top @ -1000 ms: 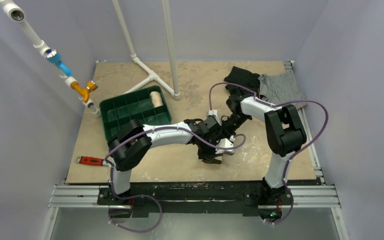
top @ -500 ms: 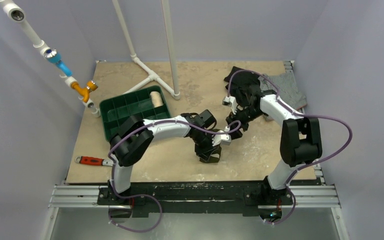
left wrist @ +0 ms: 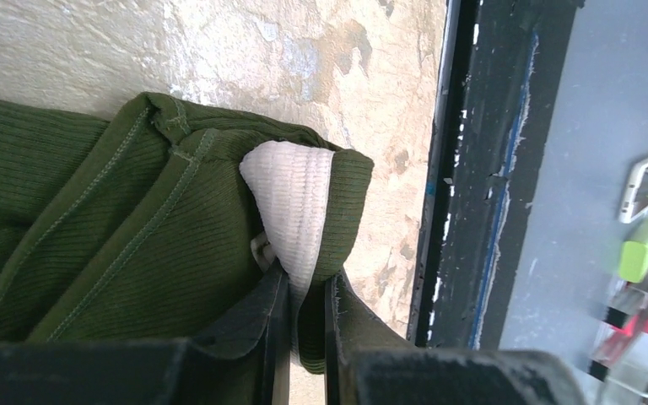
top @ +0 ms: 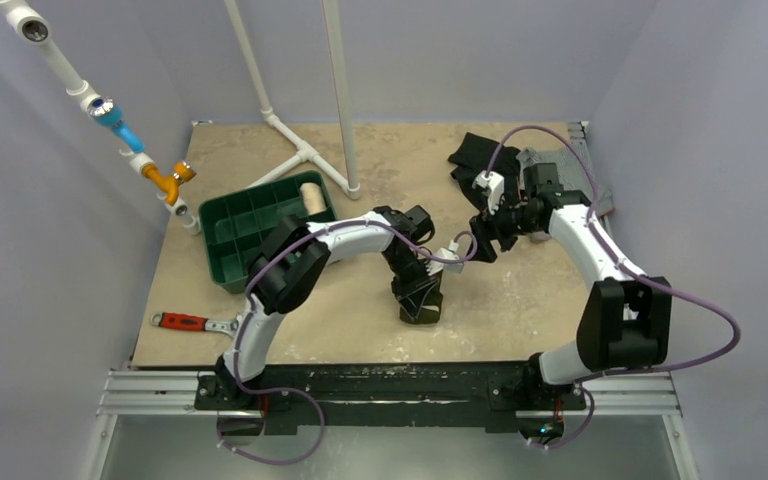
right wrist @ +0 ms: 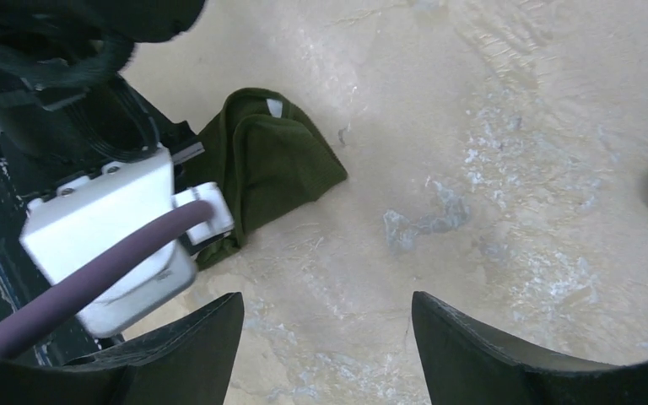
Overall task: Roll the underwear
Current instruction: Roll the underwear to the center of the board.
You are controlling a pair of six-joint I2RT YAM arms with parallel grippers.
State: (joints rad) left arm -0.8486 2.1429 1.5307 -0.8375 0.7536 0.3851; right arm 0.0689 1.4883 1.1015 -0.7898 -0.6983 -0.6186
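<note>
The underwear point(top: 423, 309), dark olive with a cream waistband, lies bunched near the table's front edge. My left gripper point(top: 418, 292) stands over it. In the left wrist view the left gripper point(left wrist: 301, 295) is shut on a folded corner of the underwear point(left wrist: 135, 211), where the pale waistband point(left wrist: 291, 190) shows. My right gripper point(top: 480, 246) hangs apart, to the upper right. Seen from the right wrist, the right gripper point(right wrist: 327, 337) is open over bare tabletop, with the underwear point(right wrist: 274, 160) beyond it beside the left wrist's white housing point(right wrist: 101, 236).
A green tray point(top: 222, 250) at the left holds a cream roll point(top: 310, 197). A black garment point(top: 480, 155) and a grey striped garment point(top: 538, 160) lie far right. A red-handled tool point(top: 182, 321) lies front left. A white pipe stand point(top: 305, 155) rises behind. A black rail point(left wrist: 451, 169) borders the table.
My right arm has pulled away from the left gripper up and toward the back, and its jaws have widened. The left gripper has kept its hold on the underwear and shifted slightly.
</note>
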